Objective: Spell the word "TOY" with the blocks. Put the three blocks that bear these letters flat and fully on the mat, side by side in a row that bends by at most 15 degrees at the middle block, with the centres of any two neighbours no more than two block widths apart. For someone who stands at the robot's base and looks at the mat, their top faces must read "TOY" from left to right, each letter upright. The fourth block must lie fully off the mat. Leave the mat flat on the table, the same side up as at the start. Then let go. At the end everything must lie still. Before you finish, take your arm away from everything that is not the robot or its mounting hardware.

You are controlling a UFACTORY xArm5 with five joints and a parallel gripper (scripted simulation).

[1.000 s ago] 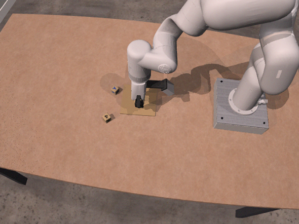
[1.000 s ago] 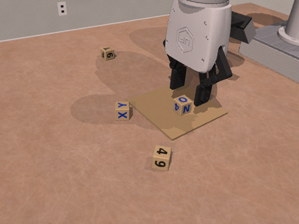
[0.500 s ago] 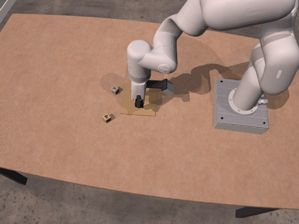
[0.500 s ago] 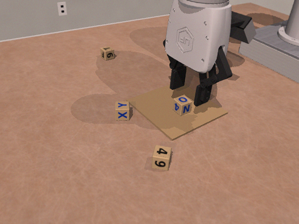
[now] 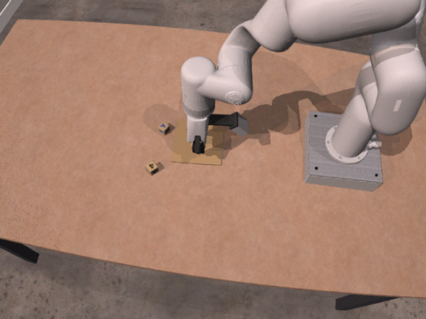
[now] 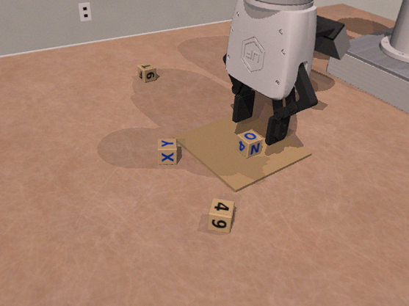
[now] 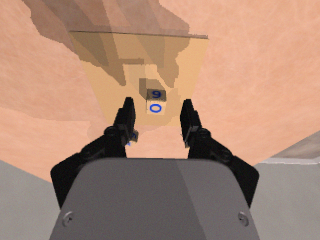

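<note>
The O block (image 6: 249,144) (image 7: 156,102) lies flat on the tan mat (image 5: 179,156) (image 6: 211,155) (image 7: 191,55), with a blue O on top. My gripper (image 5: 197,151) (image 6: 257,132) (image 7: 158,107) is partly open and empty above the mat, near this block, fingers clear of it. The Y block (image 5: 163,127) (image 6: 167,151) (image 7: 133,136) lies on the table just off the mat, blue Y up. Another block (image 5: 152,166) (image 6: 221,215) lies off the mat with a black 4 on top. A fourth block (image 6: 146,73) lies farther away; its top mark is unclear, and the arm hides it in the top view.
The robot's grey base (image 5: 318,156) (image 6: 389,80) stands on the table beyond the mat. The wooden table (image 5: 91,203) (image 6: 72,246) extends around the blocks. A wall with an outlet (image 6: 84,11) stands behind it. The arm covers part of the mat in the top view.
</note>
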